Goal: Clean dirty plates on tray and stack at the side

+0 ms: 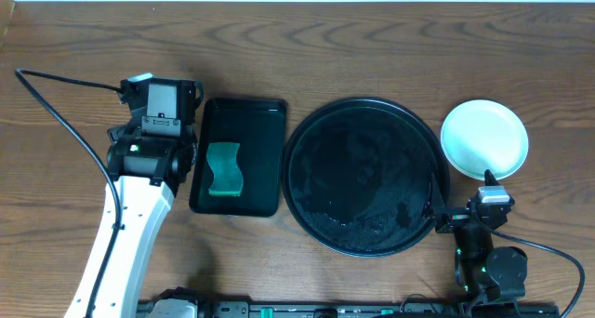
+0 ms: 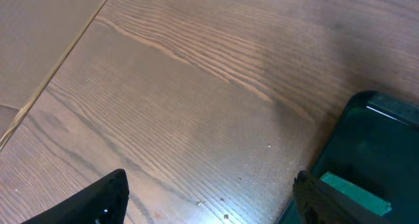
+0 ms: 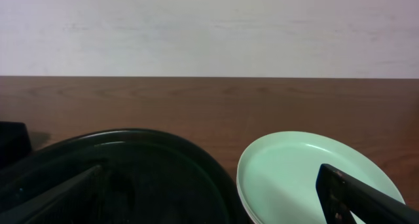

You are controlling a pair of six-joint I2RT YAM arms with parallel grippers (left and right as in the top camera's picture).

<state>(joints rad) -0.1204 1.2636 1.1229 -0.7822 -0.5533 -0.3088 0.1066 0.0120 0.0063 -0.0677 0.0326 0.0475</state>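
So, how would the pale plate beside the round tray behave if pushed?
The plate looks glossy and rigid, so it would likely slide on the wooden table rather than flex. Low and flat, it seems unlikely to tip; probably breakable if dropped.

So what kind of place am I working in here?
Probably a lab test bench rather than a real kitchen: a wooden table against a plain white wall, set only with a round black tray, a sponge in a small tray, and plates.
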